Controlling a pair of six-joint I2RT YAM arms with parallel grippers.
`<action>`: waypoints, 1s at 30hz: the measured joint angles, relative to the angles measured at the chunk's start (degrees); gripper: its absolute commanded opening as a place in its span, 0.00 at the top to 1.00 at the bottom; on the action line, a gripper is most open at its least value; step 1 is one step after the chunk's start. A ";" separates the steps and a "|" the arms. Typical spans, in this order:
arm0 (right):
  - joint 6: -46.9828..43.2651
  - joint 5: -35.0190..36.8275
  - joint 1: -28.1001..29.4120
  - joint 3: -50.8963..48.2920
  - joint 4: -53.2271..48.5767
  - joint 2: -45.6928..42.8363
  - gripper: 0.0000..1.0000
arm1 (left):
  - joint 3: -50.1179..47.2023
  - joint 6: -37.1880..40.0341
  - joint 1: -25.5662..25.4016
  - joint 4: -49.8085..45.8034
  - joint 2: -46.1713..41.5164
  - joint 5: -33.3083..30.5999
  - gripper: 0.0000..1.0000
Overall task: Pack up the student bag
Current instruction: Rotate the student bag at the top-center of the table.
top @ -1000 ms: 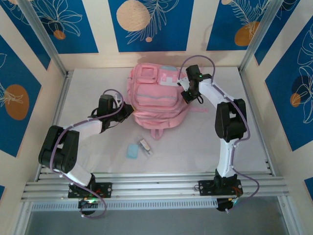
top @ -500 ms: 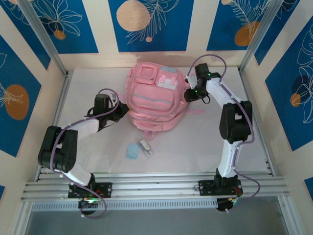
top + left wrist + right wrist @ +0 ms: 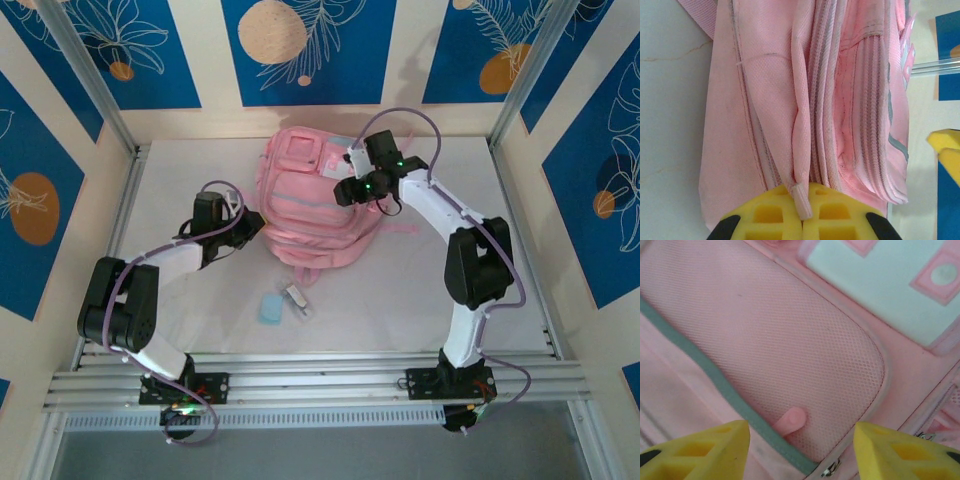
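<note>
white table (image 3: 400,290): left hand (image 3: 802,220) clamps student bag (image 3: 310,215) tab; right hand (image 3: 800,440) parted.

Light was bright and even from above, shadows faint beside the student bag (image 3: 300,215), wrist close-ups slightly soft

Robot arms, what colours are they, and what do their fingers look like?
The left arm and right arm are made of white tube-shaped links joined by chunky black joints. Each trails a looping purple cable. Small green lights glow by the right wrist. The left gripper and right gripper have bright yellow plastic fingers with blocky hollow cut-outs.
</note>
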 measured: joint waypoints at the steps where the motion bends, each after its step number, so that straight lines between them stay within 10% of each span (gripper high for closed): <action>1: 1.25 0.28 -0.02 -0.11 0.48 0.72 0.38 | 0.00 0.00 0.00 0.00 0.00 0.02 1.00; 30: 19.89 2.95 4.15 -9.49 9.11 2.19 0.38 | 0.52 2.14 -1.88 -1.86 0.00 -2.93 1.00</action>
